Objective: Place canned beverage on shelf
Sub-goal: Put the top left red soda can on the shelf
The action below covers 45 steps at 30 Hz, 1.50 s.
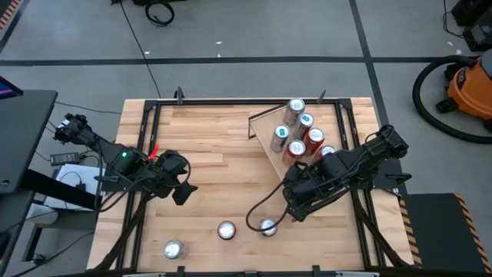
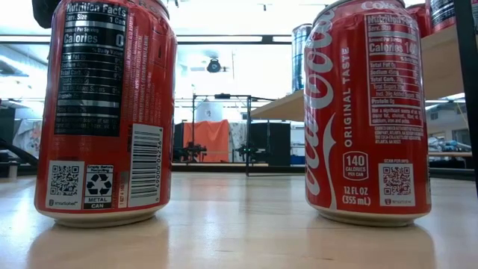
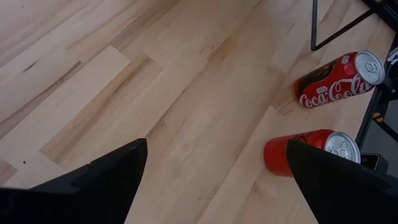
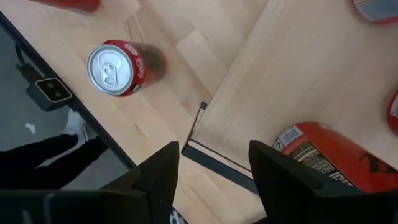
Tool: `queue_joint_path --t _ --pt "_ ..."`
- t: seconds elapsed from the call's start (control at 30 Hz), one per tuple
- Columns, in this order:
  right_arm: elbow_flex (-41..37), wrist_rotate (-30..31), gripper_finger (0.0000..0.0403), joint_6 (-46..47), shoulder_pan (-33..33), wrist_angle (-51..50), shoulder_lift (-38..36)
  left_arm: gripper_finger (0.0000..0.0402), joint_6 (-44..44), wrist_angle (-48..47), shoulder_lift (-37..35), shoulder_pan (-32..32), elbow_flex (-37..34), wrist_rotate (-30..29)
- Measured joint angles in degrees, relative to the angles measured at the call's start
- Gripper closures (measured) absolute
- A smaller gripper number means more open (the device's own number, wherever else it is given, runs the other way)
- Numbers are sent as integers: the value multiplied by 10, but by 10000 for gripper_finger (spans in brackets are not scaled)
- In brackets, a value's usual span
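2 red cans (image 2: 104, 112) stand closest on the table (image 1: 215, 146); right gripper (image 4: 211, 168) hangs half open, empty, over the shelf (image 1: 269, 127); left gripper (image 3: 214, 180) waits open

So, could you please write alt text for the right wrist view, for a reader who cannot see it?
The right gripper, its two dark fingers empty, hovers over the edge of the light wood shelf and its black rail. An upright red can stands on the tabletop beyond; a second red can sits on the shelf beside one finger.
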Motion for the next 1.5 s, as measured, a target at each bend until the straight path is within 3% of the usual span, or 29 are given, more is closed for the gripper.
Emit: queue_joint_path --t 0.33,0.53,0.87,1.5 --pt "-8 -17 183 1 0 0 0 6 2 0 0 0 0 0" --pt "-50 -51 148 1 3 0 0 6 3 0 0 0 0 1" --pt "-62 -40 83 5 8 -2 -1 6 3 0 0 0 0 1" --pt "-64 -9 80 19 14 2 -16 6 3 0 0 0 0 1"
